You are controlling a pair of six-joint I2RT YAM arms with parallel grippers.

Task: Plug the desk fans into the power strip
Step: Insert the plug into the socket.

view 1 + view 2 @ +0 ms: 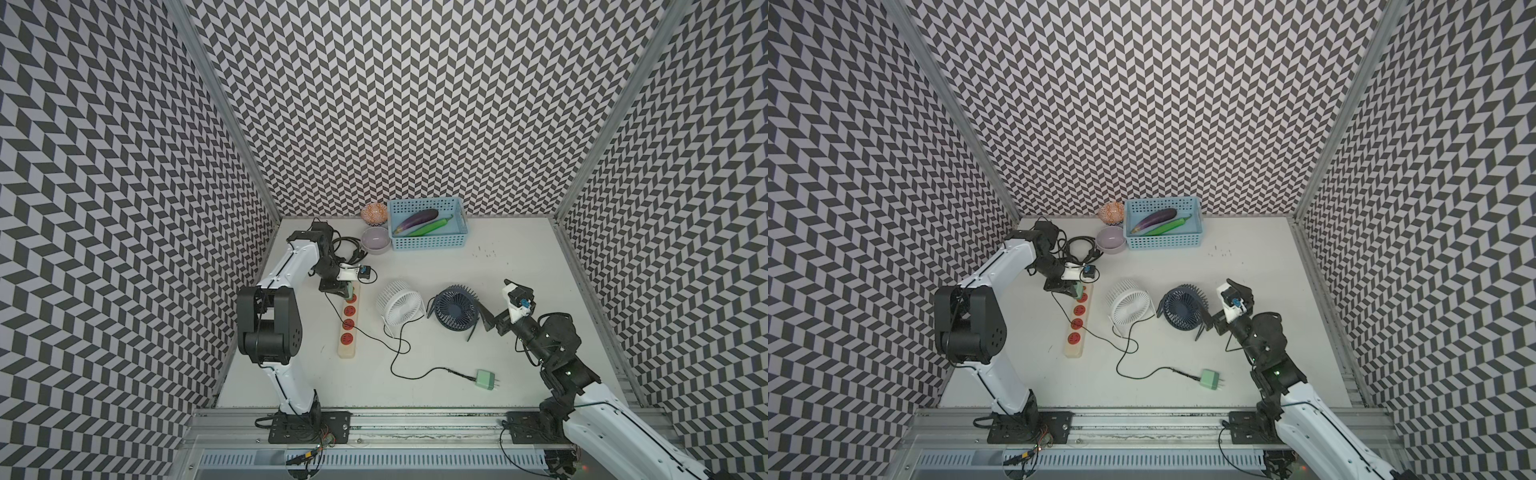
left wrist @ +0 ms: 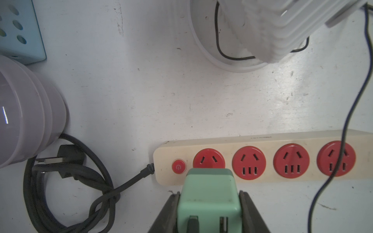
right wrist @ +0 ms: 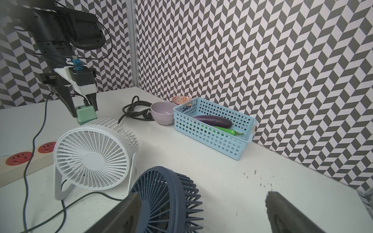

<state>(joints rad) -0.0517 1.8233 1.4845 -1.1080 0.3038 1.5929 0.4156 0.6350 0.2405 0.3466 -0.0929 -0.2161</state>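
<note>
A white tabletop (image 1: 519, 374) sits inside chevron-patterned walls (image 1: 415, 104). At its back stands a pale blue perforated plastic basket (image 1: 428, 243) holding a purple eggplant (image 1: 417, 219) and a long green vegetable (image 1: 430, 227). Mid-table, a white round plastic desk fan (image 1: 400, 307) and a navy round desk fan (image 1: 455, 309) stand side by side. The long cream-coloured power strip with four round red sockets (image 1: 348, 332) lies on the left arm's side of the table, just beside the white fan. Its end with the small orange-red button (image 2: 178, 167) points toward the back wall, and its black cord (image 2: 139, 174) coils beside a lilac ribbed bowl (image 1: 376, 240). The right gripper (image 3: 202, 194) stands spread wide, holding nothing, just beside the navy fan. The left gripper (image 2: 209, 198) is clamped on a mint-green plug adapter (image 2: 210, 181), upright over the socket next to the button; whether the pins are seated cannot be told. A thin dark cable (image 2: 342, 141) crosses the last socket. A second mint-green adapter (image 1: 485, 379) lies near the front edge, well apart from the strip.
</note>
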